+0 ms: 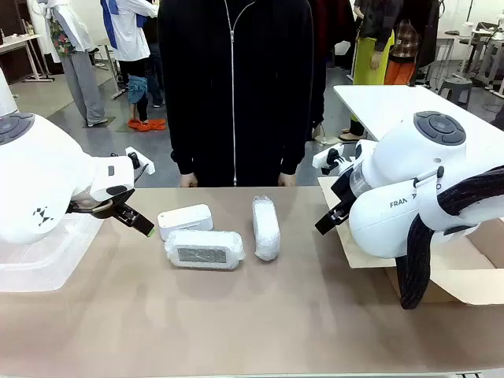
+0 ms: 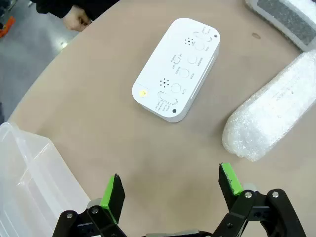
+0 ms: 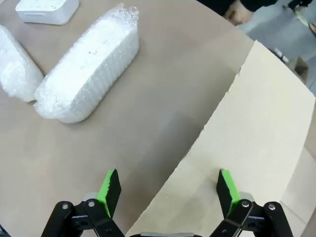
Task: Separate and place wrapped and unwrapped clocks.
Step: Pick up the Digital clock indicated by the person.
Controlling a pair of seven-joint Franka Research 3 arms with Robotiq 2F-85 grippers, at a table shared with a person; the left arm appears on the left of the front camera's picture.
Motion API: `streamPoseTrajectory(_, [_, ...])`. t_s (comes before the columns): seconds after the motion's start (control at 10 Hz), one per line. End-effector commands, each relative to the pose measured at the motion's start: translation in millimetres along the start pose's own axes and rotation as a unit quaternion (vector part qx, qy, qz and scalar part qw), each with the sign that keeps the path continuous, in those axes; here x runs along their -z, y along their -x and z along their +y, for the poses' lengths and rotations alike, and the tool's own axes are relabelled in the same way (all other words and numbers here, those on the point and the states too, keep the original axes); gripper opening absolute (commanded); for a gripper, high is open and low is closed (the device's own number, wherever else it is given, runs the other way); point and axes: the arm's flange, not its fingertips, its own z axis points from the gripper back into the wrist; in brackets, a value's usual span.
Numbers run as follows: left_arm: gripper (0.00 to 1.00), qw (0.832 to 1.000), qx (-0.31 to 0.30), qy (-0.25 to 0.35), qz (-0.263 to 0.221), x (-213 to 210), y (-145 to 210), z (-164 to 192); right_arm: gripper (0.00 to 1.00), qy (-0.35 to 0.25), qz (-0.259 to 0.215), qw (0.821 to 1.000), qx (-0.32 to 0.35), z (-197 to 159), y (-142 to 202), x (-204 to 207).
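Bare white clock flat on the bench, left of centre, buttoned face up, long axis roughly side to side. Just in front of it, with a narrow gap, near wrapped clock lying the same way. Just right of both, right wrapped clock, long axis running near to far.

Nearest the bare one: left claw, low and tilted down just off its left end, fingers spread wide, nothing between them. From that wrist, lies ahead and slightly right, long axis slanted against the line between the pads. Probably calls for a wrist roll to span the short side.

Right claw likewise gaping and empty, over the edge of the cardboard sheet, closer to the right wrapped clock. Clear bin beneath the left arm.
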Motion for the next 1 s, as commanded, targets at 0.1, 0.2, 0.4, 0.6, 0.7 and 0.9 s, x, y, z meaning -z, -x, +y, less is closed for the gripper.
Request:
streamPoseTrajectory(0.1, [1.00,1.000,0.000,0.000,0.000,0.0,0.1,-0.1,1.00,0.000,0.000,1.000,0.000,0.0,0.0,0.0])
streamPoseTrajectory(0.2, [1.00,1.000,0.000,0.000,0.000,0.0,0.1,-0.1,1.00,0.000,0.000,1.000,0.000,0.0,0.0,0.0])
streamPoseTrajectory(0.4, [1.00,1.000,0.000,0.000,0.000,0.0,0.1,-0.1,1.00,0.000,0.000,1.000,0.000,0.0,0.0,0.0])
streamPoseTrajectory(0.6, [1.00,1.000,0.000,0.000,0.000,0.0,0.1,-0.1,1.00,0.000,0.000,1.000,0.000,0.0,0.0,0.0])
streamPoseTrajectory(0.7, [1.00,1.000,0.000,0.000,0.000,0.0,0.1,-0.1,1.00,0.000,0.000,1.000,0.000,0.0,0.0,0.0])
streamPoseTrajectory(0.9, [1.00,1.000,0.000,0.000,0.000,0.0,0.1,-0.1,1.00,0.000,0.000,1.000,0.000,0.0,0.0,0.0])
